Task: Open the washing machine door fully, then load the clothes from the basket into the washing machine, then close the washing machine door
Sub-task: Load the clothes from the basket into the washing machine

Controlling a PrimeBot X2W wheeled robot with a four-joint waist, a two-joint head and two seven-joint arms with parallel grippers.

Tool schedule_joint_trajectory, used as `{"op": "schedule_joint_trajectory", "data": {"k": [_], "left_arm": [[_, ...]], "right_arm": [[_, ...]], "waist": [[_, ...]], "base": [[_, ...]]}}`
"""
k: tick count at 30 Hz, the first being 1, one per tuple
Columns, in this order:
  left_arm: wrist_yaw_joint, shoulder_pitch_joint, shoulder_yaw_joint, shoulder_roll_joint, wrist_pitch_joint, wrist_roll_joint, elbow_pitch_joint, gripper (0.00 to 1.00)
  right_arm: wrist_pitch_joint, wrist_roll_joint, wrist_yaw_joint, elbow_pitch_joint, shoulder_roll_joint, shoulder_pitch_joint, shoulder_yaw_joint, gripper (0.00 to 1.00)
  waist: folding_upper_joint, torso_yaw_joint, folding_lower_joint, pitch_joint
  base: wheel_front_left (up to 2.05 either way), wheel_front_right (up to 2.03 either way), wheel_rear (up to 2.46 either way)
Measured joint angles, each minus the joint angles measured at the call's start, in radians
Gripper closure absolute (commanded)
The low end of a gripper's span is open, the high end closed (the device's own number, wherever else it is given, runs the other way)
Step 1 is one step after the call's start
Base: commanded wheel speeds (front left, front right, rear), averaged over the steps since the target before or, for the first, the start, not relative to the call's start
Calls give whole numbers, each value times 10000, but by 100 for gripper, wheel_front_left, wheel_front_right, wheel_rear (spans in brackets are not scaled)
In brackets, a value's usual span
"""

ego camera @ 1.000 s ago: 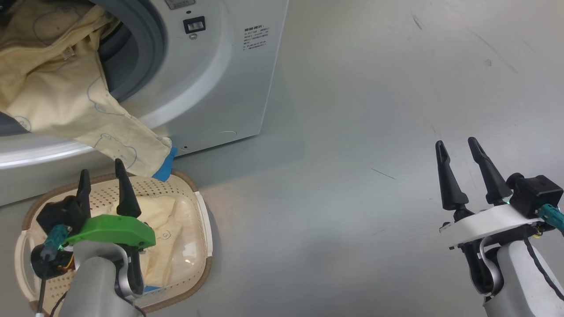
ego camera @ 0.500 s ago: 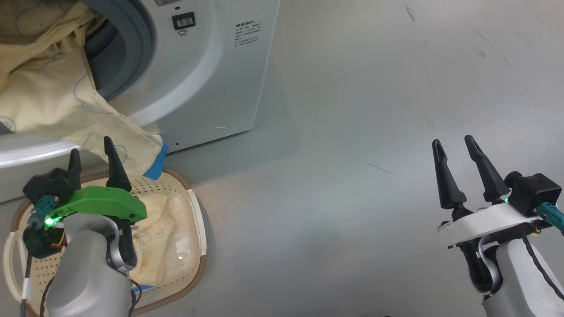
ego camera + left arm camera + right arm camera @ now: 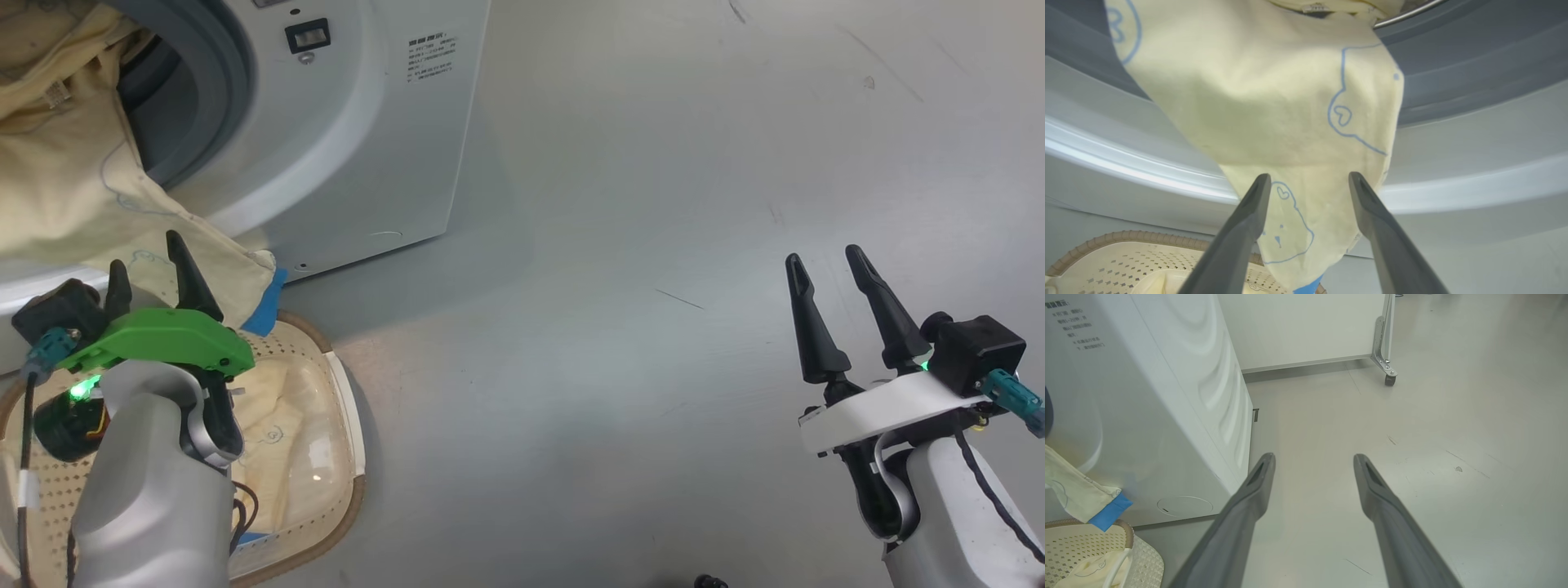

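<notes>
Wide grey floor (image 3: 653, 204) beside washing machine (image 3: 392, 147)

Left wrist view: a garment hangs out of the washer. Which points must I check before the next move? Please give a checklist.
1. Left tool open: ok.
2. Left tool aimed at the hanging garment: ok.
3. Garment fully inside the washer: not ok, it drapes over the seal toward the basket.
4. Basket emptied: not ok, clothes remain in it.
5. Right tool open, over the floor: ok.
</notes>
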State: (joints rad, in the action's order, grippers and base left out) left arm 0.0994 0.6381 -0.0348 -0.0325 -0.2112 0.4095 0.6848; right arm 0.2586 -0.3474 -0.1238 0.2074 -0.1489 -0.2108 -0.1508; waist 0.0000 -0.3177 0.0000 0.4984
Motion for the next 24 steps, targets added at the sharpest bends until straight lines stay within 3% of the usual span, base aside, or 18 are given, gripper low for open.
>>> {"op": "schedule_joint_trajectory", "data": {"k": [17,20,24], "left_arm": [[-176,947,514,-293,-121,328,970,0],[-176,972,554,-309,-165,326,1047,36],[-186,1074,554,-297,-197,326,1175,40]], "right_arm": [[0,-46,0,42,42,-63,-184,0],[0,-46,0,42,42,-94,-192,0],[0,-48,0,42,40,-104,-182,0]], "waist": [[0,-341,0,214],[0,-382,0,256],[0,-408,0,318]], "base": [[0,0,0],[0,0,0],[0,0,0]]}}
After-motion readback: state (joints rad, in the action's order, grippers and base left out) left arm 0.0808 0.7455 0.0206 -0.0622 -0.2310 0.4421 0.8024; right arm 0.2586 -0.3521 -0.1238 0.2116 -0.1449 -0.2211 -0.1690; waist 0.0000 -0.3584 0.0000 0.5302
